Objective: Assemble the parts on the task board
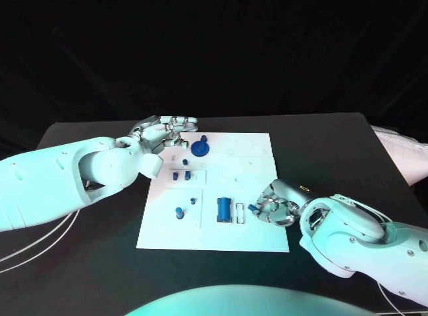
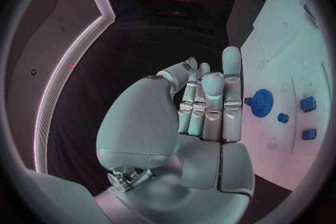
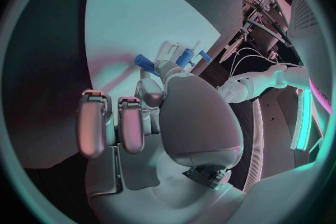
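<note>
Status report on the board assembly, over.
Left hand empty near blue gear. Right hand at task board edge, grip unclear. Nothing blocking.

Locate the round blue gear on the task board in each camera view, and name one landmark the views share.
Head view: the blue gear sits near the far left corner of the task board, just right of the left hand.
Left wrist view: the gear lies on the board just beyond the left hand's fingertips.
Right wrist view: I cannot pick the gear out.
Shared landmark: the white task board itself.
</note>
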You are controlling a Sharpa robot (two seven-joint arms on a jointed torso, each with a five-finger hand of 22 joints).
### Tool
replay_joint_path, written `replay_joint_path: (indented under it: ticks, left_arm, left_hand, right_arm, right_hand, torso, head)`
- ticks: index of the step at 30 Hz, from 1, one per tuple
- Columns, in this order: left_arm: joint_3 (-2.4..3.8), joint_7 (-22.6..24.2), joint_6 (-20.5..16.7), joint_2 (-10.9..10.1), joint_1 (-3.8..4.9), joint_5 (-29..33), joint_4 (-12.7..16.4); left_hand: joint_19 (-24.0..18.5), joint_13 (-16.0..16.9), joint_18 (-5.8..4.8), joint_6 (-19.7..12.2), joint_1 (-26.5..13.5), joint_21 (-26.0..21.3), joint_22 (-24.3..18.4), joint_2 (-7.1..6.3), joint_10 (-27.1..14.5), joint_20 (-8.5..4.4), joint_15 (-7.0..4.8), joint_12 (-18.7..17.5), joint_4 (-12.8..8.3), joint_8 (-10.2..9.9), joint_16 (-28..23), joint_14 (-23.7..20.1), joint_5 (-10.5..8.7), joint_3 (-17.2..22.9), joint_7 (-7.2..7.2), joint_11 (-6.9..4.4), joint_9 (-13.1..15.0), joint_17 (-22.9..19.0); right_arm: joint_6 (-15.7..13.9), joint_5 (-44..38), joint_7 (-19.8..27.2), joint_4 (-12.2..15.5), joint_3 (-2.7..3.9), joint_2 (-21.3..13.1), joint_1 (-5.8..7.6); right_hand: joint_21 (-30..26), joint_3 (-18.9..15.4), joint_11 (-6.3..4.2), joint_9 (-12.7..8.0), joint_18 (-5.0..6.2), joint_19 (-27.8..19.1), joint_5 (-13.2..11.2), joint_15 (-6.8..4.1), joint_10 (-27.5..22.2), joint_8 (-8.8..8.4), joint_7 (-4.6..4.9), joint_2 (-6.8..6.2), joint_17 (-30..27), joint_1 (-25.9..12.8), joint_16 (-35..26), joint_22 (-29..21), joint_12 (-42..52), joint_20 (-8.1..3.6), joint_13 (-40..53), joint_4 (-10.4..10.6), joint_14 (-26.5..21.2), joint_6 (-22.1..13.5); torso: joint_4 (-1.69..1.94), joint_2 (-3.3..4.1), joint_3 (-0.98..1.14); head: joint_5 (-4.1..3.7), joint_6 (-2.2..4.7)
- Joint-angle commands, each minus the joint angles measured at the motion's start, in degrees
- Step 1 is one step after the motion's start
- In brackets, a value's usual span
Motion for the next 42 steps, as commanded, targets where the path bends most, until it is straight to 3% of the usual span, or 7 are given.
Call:
replay_joint_path:
  ticks: [1,17,30,42]
  left_arm:
    - [0.04,0.1,1.0,0.1,0.02,-0.2,0.2]
    - [0.05,0.1,1.2,0.1,0.02,-0.2,0.2]
    - [0.06,-0.1,1.4,0.2,0.03,-0.5,0.4]
    - [0.07,-0.4,1.7,0.1,0.03,-0.6,0.4]
  left_hand:
    - [-0.2,0.0,1.12,-0.2,-0.1,-0.2,-0.1,0.13,-0.4,0.04,-0.11,0.4,-0.2,0.3,-0.1,-0.3,0.1,-0.3,-0.02,-0.1,0.0,0.0]
    - [-0.2,0.0,1.12,-0.2,-0.1,-0.2,-0.1,0.13,-0.4,0.04,-0.11,0.4,-0.2,0.3,-0.1,-0.3,0.1,-0.3,-0.02,-0.1,0.0,0.0]
    - [-0.2,0.0,1.12,-0.2,-0.1,-0.2,-0.1,0.13,-0.4,0.04,-0.11,0.4,-0.2,0.3,-0.1,-0.3,0.1,-0.3,-0.02,-0.1,0.0,0.0]
    - [-0.3,0.0,1.12,-0.3,0.0,-0.2,-0.1,0.11,-0.6,0.04,-0.11,0.5,-0.3,0.4,-0.2,-0.4,0.09,-0.4,0.02,-0.07,0.0,-0.2]
  right_arm:
    - [-0.8,5.6,-0.3,-0.2,-0.01,0.7,0.01]
    - [-1.6,6.6,-0.3,-1.6,-0.02,3.4,-0.08]
    - [2.3,6.5,-0.4,-2.1,-0.02,4.3,-0.09]
    - [1.8,5.9,-0.4,-2.3,-0.02,4.7,-0.09]
  right_hand:
    - [0.3,0.2,0.07,1.7,-0.24,0.5,0.4,-0.04,0.4,0.38,-0.37,0.08,10.4,-0.9,0.4,0.3,0.2,-0.15,0.1,0.2,5.1,0.9]
    - [0.5,0.2,0.03,2.0,-0.3,0.6,0.4,-0.05,0.8,0.56,-0.46,0.39,10.5,-3.8,0.5,0.6,1.3,-0.17,0.9,1.4,5.1,1.2]
    - [1.5,0.0,-0.35,2.5,-0.62,1.2,0.2,-0.32,2.2,1.16,-0.97,1.46,11.4,-7.8,1.2,2.1,5.3,-0.25,3.4,2.5,5.3,2.4]
    - [1.5,0.0,-0.43,2.6,-0.63,1.3,-0.2,-0.39,2.4,1.28,-1.07,1.48,11.4,-8.2,1.2,2.2,5.6,-0.29,3.7,2.4,5.3,2.6]
  torso:
    - [-0.01,0.02,0.02]
    - [-0.02,0.06,0.06]
    - [0.0,0.05,0.07]
    - [-0.05,0.02,0.06]
  head:
    - [-0.02,0.05]
    - [0.12,-0.08]
    - [0.33,-0.3]
    - [0.42,-0.35]
